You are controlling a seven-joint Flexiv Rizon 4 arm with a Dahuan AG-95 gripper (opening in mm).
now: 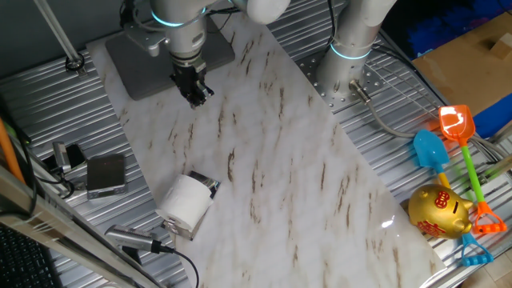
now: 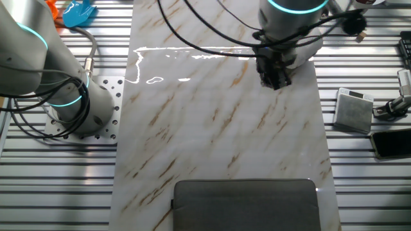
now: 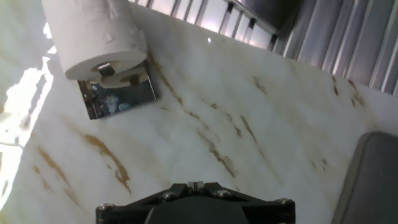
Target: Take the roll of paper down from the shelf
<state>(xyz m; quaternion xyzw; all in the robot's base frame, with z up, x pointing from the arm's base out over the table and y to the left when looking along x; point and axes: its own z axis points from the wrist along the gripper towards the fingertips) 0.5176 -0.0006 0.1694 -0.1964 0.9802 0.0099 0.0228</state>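
The roll of paper [image 1: 184, 202] is plump and white and sits on the shelf [image 1: 207, 186], a small dark-grey bracket with shiny parts, at the near left of the marble board. In the hand view the roll [image 3: 93, 31] is at the top left, with the shelf's shiny plate [image 3: 118, 98] under it and a silver peg in the roll's hole. My gripper [image 1: 194, 94] hangs above the board, well apart from the roll, beside the grey mat. Its fingertips [image 3: 194, 185] meet with nothing between them. It also shows in the other fixed view [image 2: 275, 80].
A large grey mat [image 1: 132, 64] lies behind the gripper and shows again in the other fixed view [image 2: 244, 205]. A square dark-grey box [image 1: 106, 174] and cables lie left of the board. A second arm's base [image 1: 348, 72] stands at the right, with toys [image 1: 448, 184] beyond it.
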